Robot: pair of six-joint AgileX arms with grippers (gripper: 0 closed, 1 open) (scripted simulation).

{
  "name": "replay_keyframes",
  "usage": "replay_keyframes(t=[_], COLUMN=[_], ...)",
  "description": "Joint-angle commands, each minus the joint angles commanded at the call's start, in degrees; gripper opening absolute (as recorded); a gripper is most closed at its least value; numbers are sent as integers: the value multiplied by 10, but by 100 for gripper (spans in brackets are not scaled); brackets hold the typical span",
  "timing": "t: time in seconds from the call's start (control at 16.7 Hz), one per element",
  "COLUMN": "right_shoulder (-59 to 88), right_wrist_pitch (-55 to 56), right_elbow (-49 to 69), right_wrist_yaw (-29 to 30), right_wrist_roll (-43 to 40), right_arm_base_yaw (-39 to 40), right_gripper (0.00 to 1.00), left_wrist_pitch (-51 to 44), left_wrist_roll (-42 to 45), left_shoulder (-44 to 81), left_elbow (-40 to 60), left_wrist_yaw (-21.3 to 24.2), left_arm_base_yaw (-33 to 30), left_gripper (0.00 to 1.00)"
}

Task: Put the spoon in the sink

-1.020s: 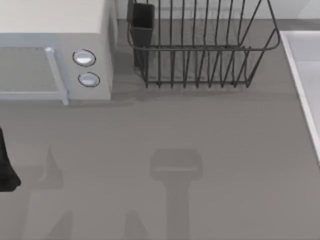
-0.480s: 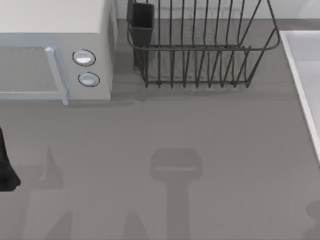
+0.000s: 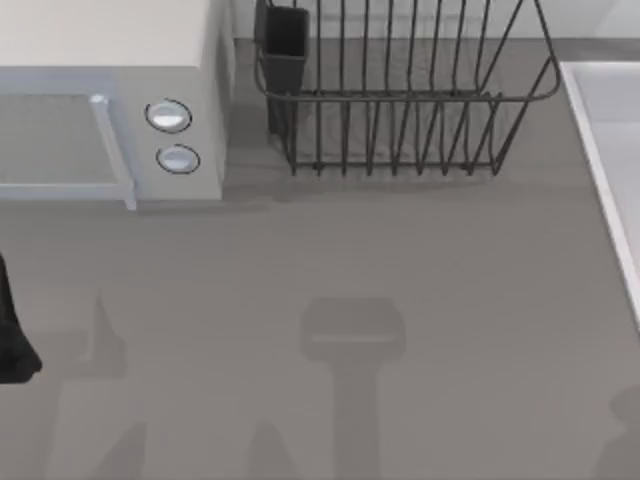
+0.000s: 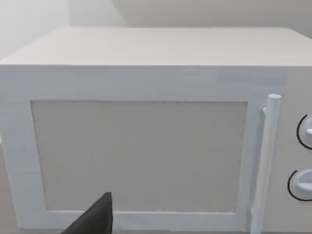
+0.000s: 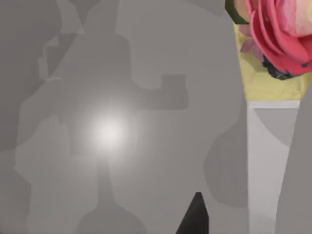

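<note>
**Sink (image 3: 598, 175) at the right, both arms low and back**

The sink is at the far right edge of the table (image 3: 420, 250). It is a pale basin with a straight raised rim. The rim is there to keep things inside, so the spoon must go up and over it. I cannot tell where the spoon is right now.

A dark wire dish rack (image 3: 400, 100) stands at the far side, just left of the sink. A small dark cup (image 3: 283, 45) hangs on its left corner. I think a cup like that is for spoons and forks, so the spoon may be in there, but I cannot see into it.

A white box with two round knobs (image 3: 110, 100) sits at the far left. It is well apart from the sink and plays no part in this job.

The left arm (image 3: 12, 340) is a dark shape at the near left edge of the table. The left gripper (image 4: 95, 219) faces the door of the white box, near it. I cannot tell if it is open or closed.

The right gripper (image 5: 195, 217) hangs over the bare table with the sink's rim beside it. I think this arm should do the job, as it is on the sink's side. I cannot tell if it is open or closed either.

The job looks not yet begun.
</note>
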Motion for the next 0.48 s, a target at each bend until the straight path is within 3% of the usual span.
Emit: replay_keyframes(t=[0.24,0.48], right_shoulder=[108,261], right_wrist_pitch=[-52,-125], right_elbow=[134,355], right_wrist_yaw=[1,3], right_wrist_roll=[25,69], right_arm_base_yaw=[37,88], right_gripper=[0,0], left_wrist_pitch=[0,0], left_wrist_roll=[0,0], left_shoulder=[0,0], left_elbow=[0,0], left_wrist_yaw=[0,0], left_arm_base_yaw=[0,0], left_gripper=[100,100])
